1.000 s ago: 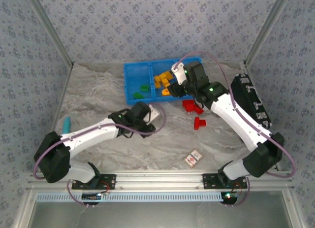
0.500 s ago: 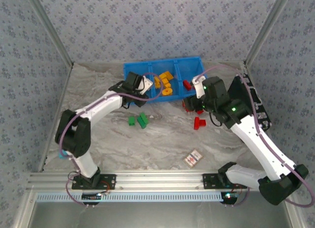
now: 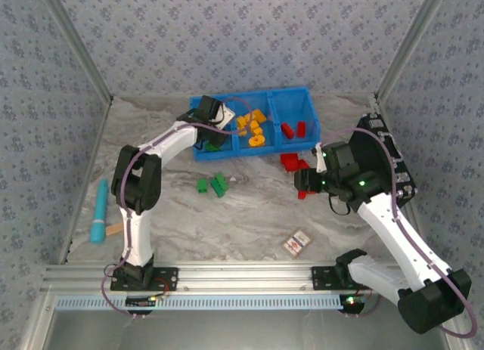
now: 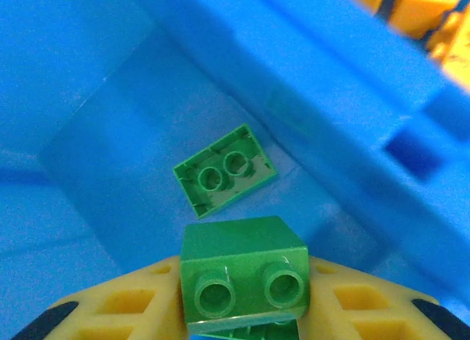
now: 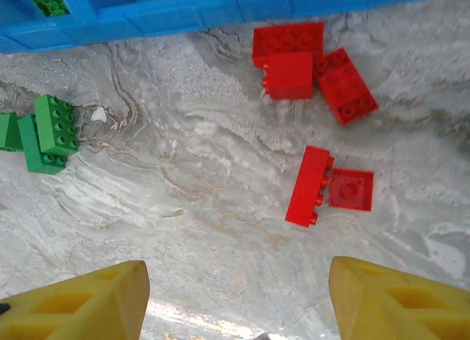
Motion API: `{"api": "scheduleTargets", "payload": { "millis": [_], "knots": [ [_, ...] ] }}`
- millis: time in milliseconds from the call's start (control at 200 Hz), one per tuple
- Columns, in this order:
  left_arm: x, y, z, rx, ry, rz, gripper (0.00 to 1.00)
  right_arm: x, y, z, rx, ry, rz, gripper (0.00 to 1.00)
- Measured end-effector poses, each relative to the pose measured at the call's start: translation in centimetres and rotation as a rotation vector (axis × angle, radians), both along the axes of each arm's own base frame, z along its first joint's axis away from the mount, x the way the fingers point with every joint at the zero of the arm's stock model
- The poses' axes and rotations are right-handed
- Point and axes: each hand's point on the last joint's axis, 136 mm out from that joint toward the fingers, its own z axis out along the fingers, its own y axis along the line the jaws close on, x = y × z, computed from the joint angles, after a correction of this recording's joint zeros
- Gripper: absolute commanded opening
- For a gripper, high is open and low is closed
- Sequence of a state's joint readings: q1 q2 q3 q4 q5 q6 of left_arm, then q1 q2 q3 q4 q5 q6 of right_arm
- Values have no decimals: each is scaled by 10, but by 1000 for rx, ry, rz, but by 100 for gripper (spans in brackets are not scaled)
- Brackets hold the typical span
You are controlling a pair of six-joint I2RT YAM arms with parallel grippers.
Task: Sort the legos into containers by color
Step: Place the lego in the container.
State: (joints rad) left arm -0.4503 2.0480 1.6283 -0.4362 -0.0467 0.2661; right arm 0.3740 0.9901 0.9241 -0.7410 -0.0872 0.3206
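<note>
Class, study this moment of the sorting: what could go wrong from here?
The green brick in the left fingers sits close to the bin's divider; released off-line, it might clip it. The open right fingers hover over red bricks lying touching; closing might catch two or nudge one away.

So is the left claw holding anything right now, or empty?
Holding. In its wrist view the left claw is shut on a green brick, over the blue bin compartment that contains a second green brick.

Left arm stretched up to upper centre of the top view, left tool (image 3: 214, 135) clamped on a green lego (image 4: 242, 277). Right arm bent at right, right tool (image 5: 236, 288) pointing down, fingers wide apart.
</note>
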Motion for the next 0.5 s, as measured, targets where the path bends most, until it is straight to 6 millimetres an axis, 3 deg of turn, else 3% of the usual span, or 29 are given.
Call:
{"api": "scheduleTargets", "payload": {
  "millis": [160,500],
  "knots": [
    [9,7,-5,8,4,17,43,0,-5,-16,53,63,-36,68],
    [12,14,-18,15,29,35,50,22,-7,-61,11,190,-39,64]
  ]
}}
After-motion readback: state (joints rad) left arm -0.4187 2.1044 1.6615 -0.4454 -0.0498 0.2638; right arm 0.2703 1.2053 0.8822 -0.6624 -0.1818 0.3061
